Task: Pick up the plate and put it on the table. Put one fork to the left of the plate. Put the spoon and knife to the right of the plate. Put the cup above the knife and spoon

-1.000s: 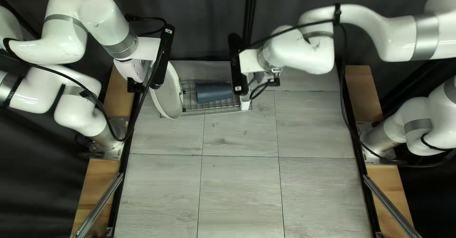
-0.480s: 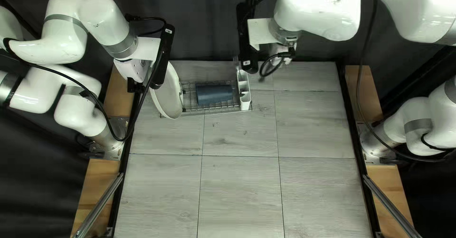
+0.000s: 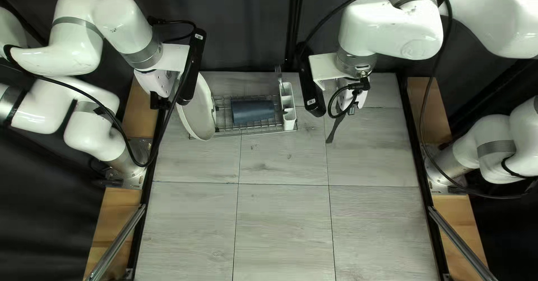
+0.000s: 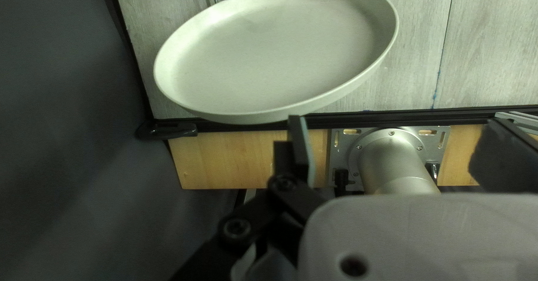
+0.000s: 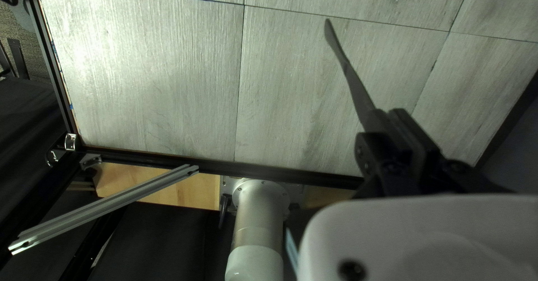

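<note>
My left gripper [image 3: 161, 99] stands beside the white plate [image 3: 199, 108], which leans upright at the rack's left end. In the left wrist view my left gripper [image 4: 400, 149] is open, one fingertip close to the rim of the plate [image 4: 280, 51]. My right gripper [image 3: 351, 99] hangs right of the rack with a dark knife [image 3: 335, 128] slanting down from it. In the right wrist view my right gripper [image 5: 399, 115] is shut on the knife [image 5: 353, 82]. The blue-grey cup [image 3: 253, 111] lies on the rack. A fork [image 3: 279, 72] stands in the white caddy [image 3: 288, 121].
The wire rack [image 3: 227, 128] sits near the table's far edge, holding plate, cup and caddy. A small dark piece [image 3: 288, 110] shows in the caddy. Grey boards of the tabletop [image 3: 283, 225] stretch toward the near edge. Metal bars flank both sides.
My right gripper rose from over the caddy and moved right, carrying the knife out into view. The caddy and fork have come into sight. My left arm, the plate and the cup stayed still.
</note>
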